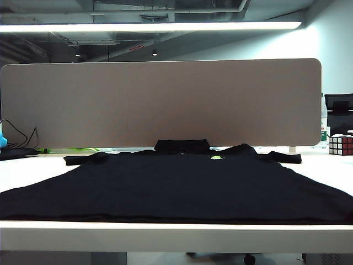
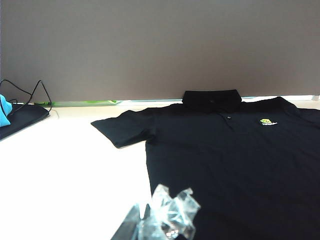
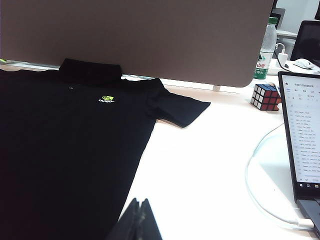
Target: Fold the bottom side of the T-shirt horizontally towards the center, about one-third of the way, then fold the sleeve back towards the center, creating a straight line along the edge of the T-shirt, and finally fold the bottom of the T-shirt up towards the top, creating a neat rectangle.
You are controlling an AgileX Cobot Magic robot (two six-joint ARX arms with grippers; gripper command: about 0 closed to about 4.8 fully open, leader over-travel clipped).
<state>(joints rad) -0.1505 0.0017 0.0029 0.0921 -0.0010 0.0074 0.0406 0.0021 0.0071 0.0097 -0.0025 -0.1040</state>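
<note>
The black T-shirt (image 1: pixel 176 185) lies flat and spread out on the white table (image 1: pixel 176 234), collar (image 1: pixel 182 146) toward the grey partition and yellow-green logo (image 1: pixel 217 158) facing up. The bottom of the T-shirt (image 1: pixel 176 219) runs along the table's near edge. Both sleeves (image 1: pixel 83 159) (image 1: pixel 284 157) stick out sideways. My left gripper (image 2: pixel 143 206) is shut, holds nothing and hovers by the shirt's left side, with crumpled clear plastic (image 2: pixel 172 212) on a finger. My right gripper (image 3: pixel 140 200) is shut and holds nothing beside the shirt's right side. Neither gripper shows in the exterior view.
A grey partition (image 1: pixel 160 102) closes off the back. On the right stand a Rubik's cube (image 3: pixel 265 96), a water bottle (image 3: pixel 265 50), an open laptop (image 3: pixel 302 140) and a white cable (image 3: pixel 252 180). At the far left lie black cables (image 2: pixel 30 95) and a blue object (image 2: pixel 4 111).
</note>
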